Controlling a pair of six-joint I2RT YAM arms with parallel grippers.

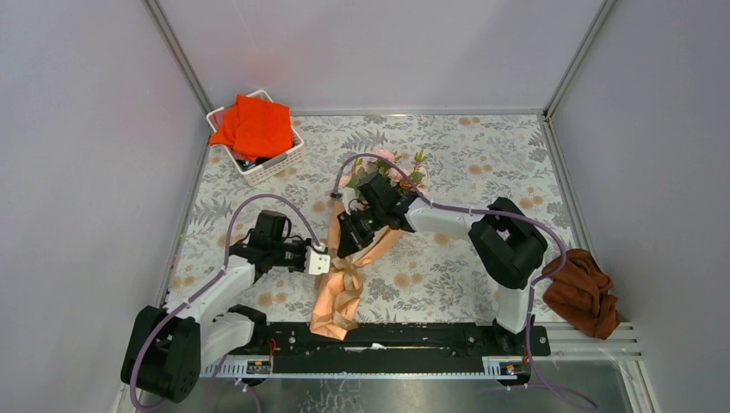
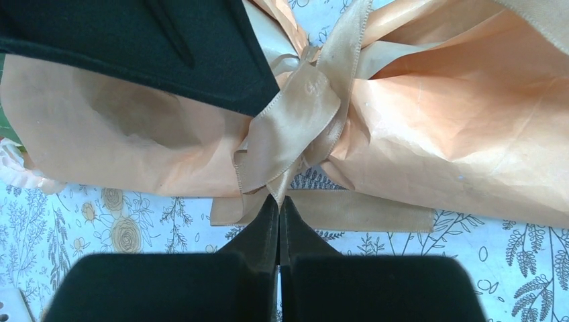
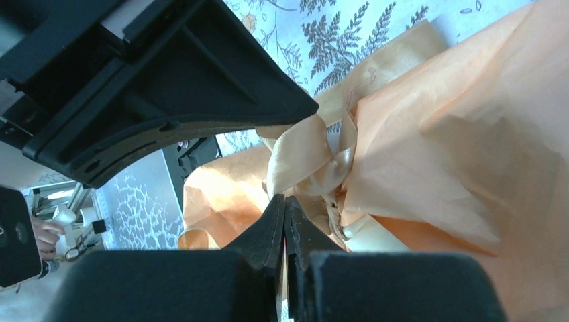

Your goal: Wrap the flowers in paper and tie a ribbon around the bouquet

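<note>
Overhead view: I get even, soft light, sharp focus, only faint shadows on the table (image 1: 482,163). Wrist views: I see the paper (image 2: 436,114) brightly lit, and the black fingers (image 2: 168,288) nearest the lens blurred at their edges.

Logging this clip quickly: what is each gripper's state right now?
Left gripper: closed, pinching the ribbon.
Right gripper: closed, also pinching the ribbon.
</note>
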